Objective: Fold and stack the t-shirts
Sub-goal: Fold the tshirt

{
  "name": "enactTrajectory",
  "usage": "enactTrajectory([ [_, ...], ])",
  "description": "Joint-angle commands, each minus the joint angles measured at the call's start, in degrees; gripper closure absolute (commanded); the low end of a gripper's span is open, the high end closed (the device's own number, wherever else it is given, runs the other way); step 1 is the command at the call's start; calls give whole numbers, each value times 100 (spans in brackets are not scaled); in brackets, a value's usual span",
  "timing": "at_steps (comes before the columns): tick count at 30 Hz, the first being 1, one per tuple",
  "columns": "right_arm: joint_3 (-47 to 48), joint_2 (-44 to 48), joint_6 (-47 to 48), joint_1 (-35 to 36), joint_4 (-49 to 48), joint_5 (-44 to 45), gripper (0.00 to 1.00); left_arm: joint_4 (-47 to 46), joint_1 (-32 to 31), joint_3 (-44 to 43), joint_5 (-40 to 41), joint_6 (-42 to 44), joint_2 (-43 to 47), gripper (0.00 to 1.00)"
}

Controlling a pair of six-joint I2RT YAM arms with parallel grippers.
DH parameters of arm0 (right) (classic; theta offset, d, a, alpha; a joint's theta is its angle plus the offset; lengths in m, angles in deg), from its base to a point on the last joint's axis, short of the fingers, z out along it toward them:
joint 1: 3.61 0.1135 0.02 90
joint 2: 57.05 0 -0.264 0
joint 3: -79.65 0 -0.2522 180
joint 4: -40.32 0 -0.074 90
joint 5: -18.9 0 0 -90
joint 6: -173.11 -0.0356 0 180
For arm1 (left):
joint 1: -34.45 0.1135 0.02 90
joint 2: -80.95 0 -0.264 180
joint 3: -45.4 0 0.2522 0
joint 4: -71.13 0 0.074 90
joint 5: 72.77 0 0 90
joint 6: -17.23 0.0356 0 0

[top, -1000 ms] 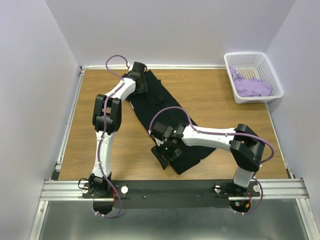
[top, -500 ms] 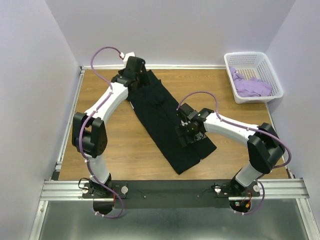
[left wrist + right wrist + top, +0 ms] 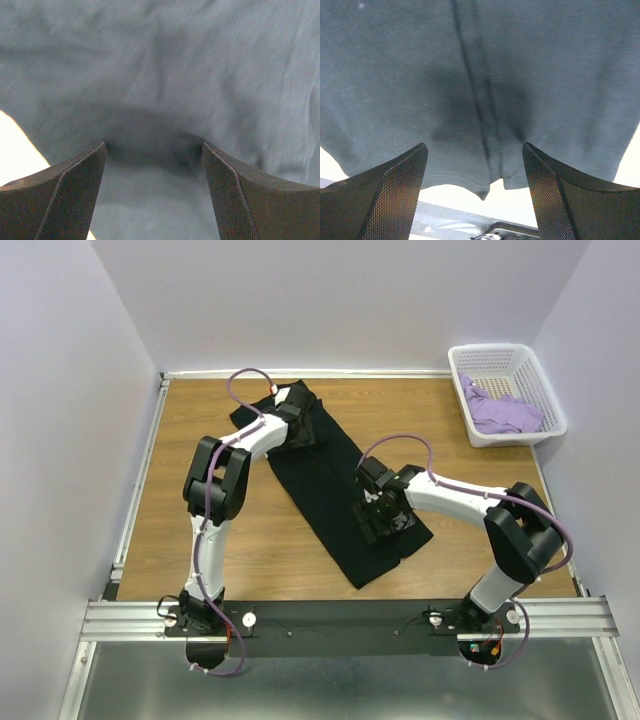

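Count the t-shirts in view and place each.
2. The black t-shirt lies spread diagonally on the table; the lavender t-shirt is bunched in the white basket at the far right. Others may hide beneath it.

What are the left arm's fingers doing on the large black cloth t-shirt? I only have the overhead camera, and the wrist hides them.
Observer: In the left wrist view, the left fingers stand wide apart over the black cloth t-shirt, with nothing pinched between them.
Operator: And the right arm's?
Observer: The right fingers are open too, either side of a dark seam or crease that runs down to the shirt's hem.
Operator: Does that hem lie flat?
Observer: Mostly. There is a small notch where the dark line meets the edge, and the bare table shows just past it.
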Motion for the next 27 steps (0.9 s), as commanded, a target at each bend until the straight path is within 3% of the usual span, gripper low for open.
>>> enactTrajectory([
  [1, -113, -209, 44, -40, -129, -769, 16, 90, 10, -528, 156, 48, -322, 15],
  [7, -315, -394, -78, 188, -463, -1728, 16, 231, 10, -1196, -213, 250, -964, 14],
  [14, 88, -928, -360, 855, -577, -2160, 16, 170, 2, -2346, -801, 846, -1702, 15],
  [23, 941, -1545, -439, 1103, -622, -1634, 16, -85, 28, -3428, -1391, 1252, -2370, 16],
  [27, 1187, -1282, -465, 1103, -622, -1475, 16, -181, 72, -3553, -1453, 1209, -2012, 16],
])
